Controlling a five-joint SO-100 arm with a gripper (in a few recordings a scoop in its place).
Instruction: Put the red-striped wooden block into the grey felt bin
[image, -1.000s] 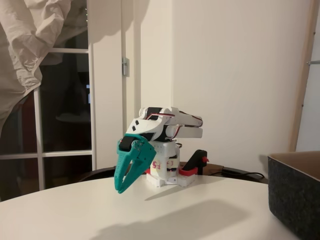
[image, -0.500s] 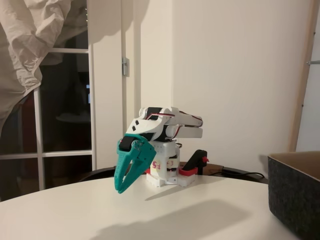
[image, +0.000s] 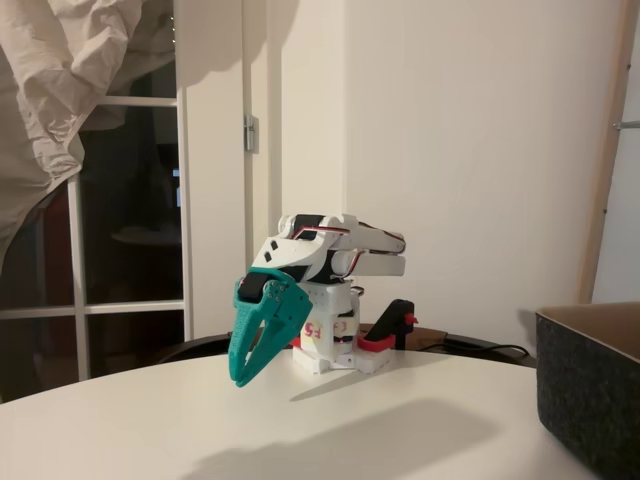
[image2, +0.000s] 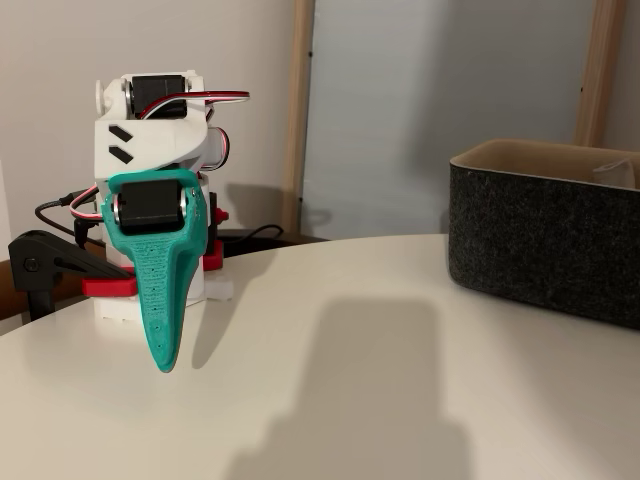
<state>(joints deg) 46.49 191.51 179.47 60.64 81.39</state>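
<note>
Arm (image: 335, 245) folded low over its white base (image: 335, 355) at the far side of the white round table (image: 330, 425). Teal gripper (image: 240, 378) angled downward, tips well above the tabletop, touching nothing. Fingers (image: 262, 335) drawn together to a single point in both fixed views; closed, with nothing held between them. Same gripper (image2: 163, 362) seen edge-on in a fixed view, hanging in front of the base and tapering to a narrow tip.

Grey felt bin (image: 590, 385) upright on the table at the right edge of a fixed view, well apart from the gripper. Same bin (image2: 545, 235) at the right in another fixed view, dark outer walls straight, tan lining visible along the rim. Inside of the bin hidden by its walls; contents cannot be told.

Red-and-black clamp (image: 388, 330) fixed at the base, on the table edge. Same clamp (image2: 60, 275) to the left of the base in a fixed view.

Window (image: 130, 220) and draped pale cloth (image: 70, 90) behind the table.
</note>
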